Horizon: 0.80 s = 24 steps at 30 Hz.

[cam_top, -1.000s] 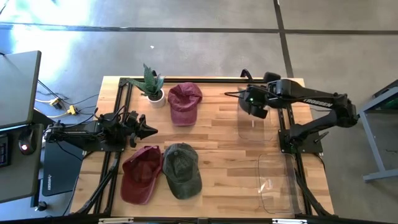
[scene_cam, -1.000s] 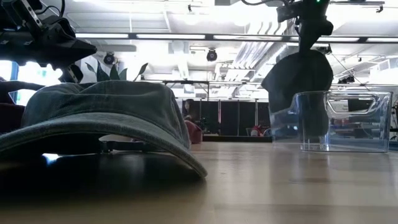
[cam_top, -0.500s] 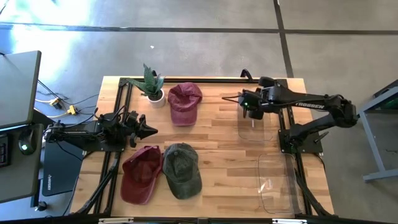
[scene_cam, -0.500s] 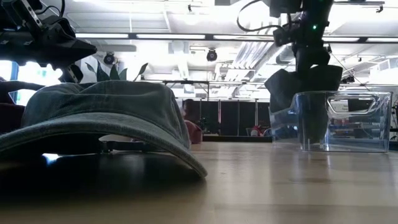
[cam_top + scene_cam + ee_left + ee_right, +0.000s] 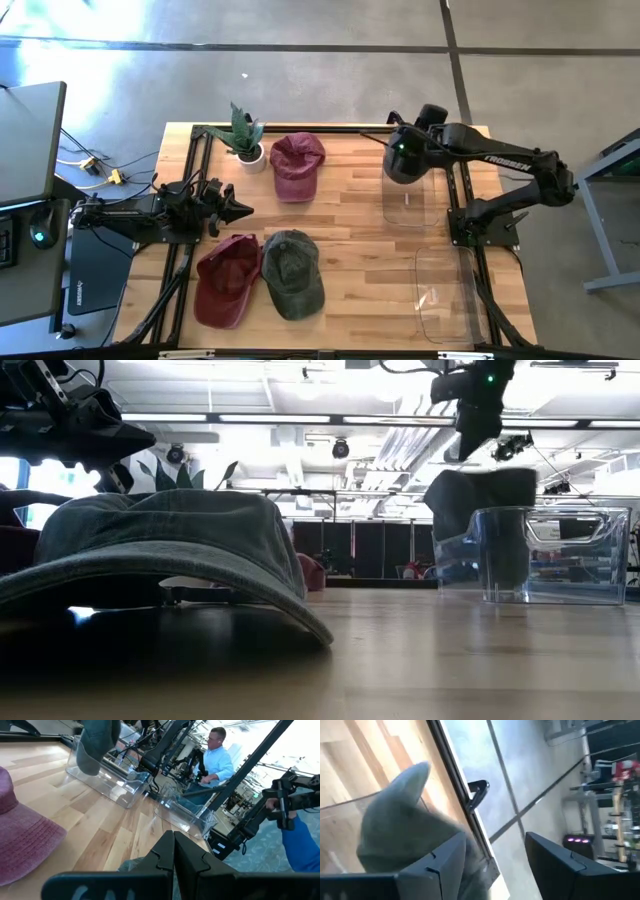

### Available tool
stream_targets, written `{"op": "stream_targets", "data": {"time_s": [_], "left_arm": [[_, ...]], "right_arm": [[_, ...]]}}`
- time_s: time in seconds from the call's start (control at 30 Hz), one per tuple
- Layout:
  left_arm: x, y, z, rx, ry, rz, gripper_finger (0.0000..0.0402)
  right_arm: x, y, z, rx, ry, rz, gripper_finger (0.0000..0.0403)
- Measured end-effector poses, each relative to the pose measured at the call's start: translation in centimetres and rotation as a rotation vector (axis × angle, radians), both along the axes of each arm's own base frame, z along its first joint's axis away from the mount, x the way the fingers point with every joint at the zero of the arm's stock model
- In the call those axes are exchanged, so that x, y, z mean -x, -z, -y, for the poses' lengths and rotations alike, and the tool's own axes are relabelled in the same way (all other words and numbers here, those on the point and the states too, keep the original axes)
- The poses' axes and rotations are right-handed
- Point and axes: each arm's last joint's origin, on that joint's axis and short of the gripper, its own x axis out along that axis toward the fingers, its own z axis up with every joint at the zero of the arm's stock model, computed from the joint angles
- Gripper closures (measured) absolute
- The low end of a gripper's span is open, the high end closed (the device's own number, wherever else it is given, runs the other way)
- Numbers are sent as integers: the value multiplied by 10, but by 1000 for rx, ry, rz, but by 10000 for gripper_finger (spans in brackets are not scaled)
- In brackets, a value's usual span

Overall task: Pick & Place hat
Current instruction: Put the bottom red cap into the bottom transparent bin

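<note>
Over the far right of the table, high view: the right gripper (image 5: 403, 160) sits above the far end of a clear bin (image 5: 410, 195), its arm reaching in from the right with the wrist bent down. A grey-green hat is not separable from the dark gripper from above. Second clear bin (image 5: 450, 295) lies nearer the front. Left gripper (image 5: 238, 210) waits at the left edge, beside the maroon hats (image 5: 297, 163) and a green hat (image 5: 291, 272). The right arm is plainly the nearer to the bins.

Low view: the grey-green hat (image 5: 478, 495) hangs just under the right gripper, its lower part already behind the bin wall; the bin lies straight below it.

Left wrist view: left fingers closed together, holding nothing.

Right wrist view: fingers stand apart, the hat (image 5: 400, 820) bunched against one finger (image 5: 447, 860); whether it is gripped or freed, I cannot tell. Judgement: the drop into the bin is the step in hand
</note>
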Motion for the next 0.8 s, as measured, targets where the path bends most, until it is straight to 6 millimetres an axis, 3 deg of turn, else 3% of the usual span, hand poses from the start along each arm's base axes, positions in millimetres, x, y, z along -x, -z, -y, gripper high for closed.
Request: {"op": "stream_targets", "data": {"time_s": [0.27,0.47,0.63,0.8], "left_arm": [[0,0,0,0,1,0,401],[0,0,0,0,0,0,401],[0,0,0,0,0,0,401],[0,0,0,-28,0,2,401]], "right_arm": [[7,18,25,-60,75,34,271],[5,12,36,196,207,69,299],[0,-2,17,237,107,154,303],[-13,-8,-27,74,-86,364,304]]}}
